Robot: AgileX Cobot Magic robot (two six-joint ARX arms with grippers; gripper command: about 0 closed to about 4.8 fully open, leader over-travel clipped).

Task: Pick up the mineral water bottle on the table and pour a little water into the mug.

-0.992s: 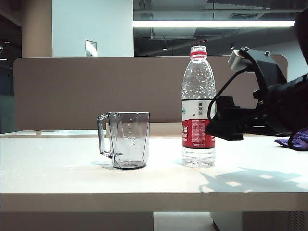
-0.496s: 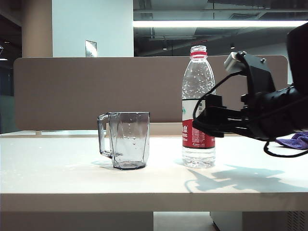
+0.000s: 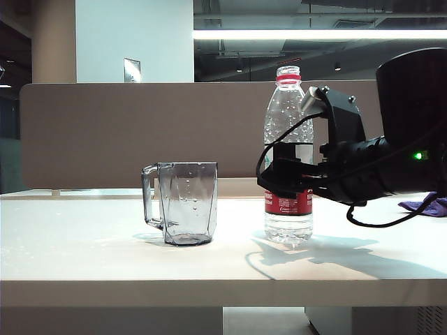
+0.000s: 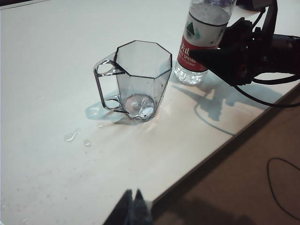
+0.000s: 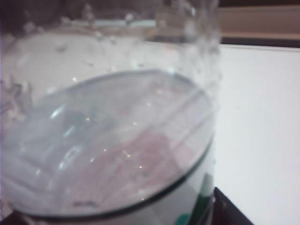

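Note:
The mineral water bottle (image 3: 286, 115) stands upright on the white table (image 3: 84, 251), with water (image 3: 288, 225) in its lower part. The smoky mug (image 3: 185, 202) stands to its left, handle pointing away from the bottle, with a film of water at its bottom. My right gripper (image 3: 281, 178) is open and level at label height, its jaws on either side of the bottle (image 4: 201, 37). The bottle (image 5: 117, 117) fills the right wrist view, with one dark finger (image 5: 229, 213) beside it. My left gripper (image 4: 132, 206) is shut and empty over the table's front edge, well short of the mug (image 4: 138, 77).
A few water drops (image 4: 71, 136) lie on the table near the mug's handle. A purple cloth (image 3: 426, 204) lies at the far right. A brown partition (image 3: 105, 132) runs along the back of the table. The right arm's cable (image 4: 243, 96) hangs near the table edge.
My right gripper has travelled left and slightly down, from beside the bottle to straddling its label. Bottle, mug and left arm have stayed where they were.

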